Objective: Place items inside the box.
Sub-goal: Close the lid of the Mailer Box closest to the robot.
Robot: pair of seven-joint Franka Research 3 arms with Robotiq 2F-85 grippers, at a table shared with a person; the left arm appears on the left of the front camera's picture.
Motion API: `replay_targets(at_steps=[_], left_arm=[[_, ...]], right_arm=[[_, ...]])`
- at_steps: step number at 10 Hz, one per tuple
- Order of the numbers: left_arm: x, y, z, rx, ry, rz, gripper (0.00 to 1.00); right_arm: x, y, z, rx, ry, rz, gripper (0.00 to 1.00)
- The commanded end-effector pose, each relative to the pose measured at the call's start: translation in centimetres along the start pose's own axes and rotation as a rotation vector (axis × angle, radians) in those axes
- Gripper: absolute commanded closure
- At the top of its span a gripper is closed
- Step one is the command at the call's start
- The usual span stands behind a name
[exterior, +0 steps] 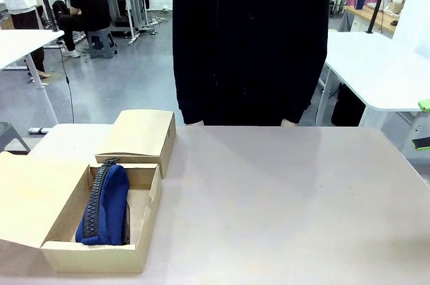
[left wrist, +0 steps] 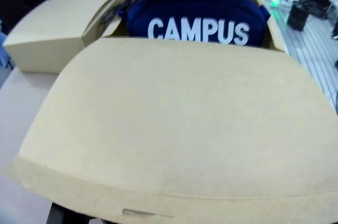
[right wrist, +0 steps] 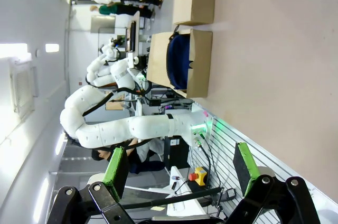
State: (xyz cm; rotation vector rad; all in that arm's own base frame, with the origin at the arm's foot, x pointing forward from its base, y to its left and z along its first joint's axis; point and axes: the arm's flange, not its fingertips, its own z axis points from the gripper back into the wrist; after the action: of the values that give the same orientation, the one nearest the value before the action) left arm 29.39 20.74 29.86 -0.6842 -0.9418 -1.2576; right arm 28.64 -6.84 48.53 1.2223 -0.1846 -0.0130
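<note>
- Box [exterior: 138,248], lid flap open, is seen at 8 o'clock on the table [exterior: 282,197].
- Navy CAMPUS pouch [exterior: 106,206] is already lodged inside it; no items are judged still outstanding.
- Right gripper [right wrist: 182,168] is held with jaws spread, empty; the left gripper's jaws cannot be told.

Two cardboard boxes [exterior: 101,224], one navy pouch [exterior: 104,208].

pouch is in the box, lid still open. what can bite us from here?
1. The navy pouch stands on edge with its zipper up, rising above the box rim; a lid closed over it may bind.
2. The open lid flap sits right in front of the left wrist camera, so left arm moves could knock it.
3. The second, closed box touches the open one; nudging either shifts both.
</note>
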Motion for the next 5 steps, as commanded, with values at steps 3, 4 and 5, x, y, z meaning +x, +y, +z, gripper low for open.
replay_targets(at_steps=[3, 4, 5], left_arm=[[1.4, -2.1, -0.6, -0.050, -0.167, -0.032, 0.00], [2.6, -2.6, -0.6, -0.058, -0.213, -0.037, 0.00], [3.6, -3.0, -0.6, -0.048, -0.234, -0.043, 0.00]], right_arm=[[0.1, 0.2, 0.2, 0.019, -0.004, 0.017, 0.00], [0.1, 0.2, 0.2, 0.019, -0.004, 0.017, 0.00], [0.1, 0.2, 0.2, 0.019, -0.004, 0.017, 0.00]])
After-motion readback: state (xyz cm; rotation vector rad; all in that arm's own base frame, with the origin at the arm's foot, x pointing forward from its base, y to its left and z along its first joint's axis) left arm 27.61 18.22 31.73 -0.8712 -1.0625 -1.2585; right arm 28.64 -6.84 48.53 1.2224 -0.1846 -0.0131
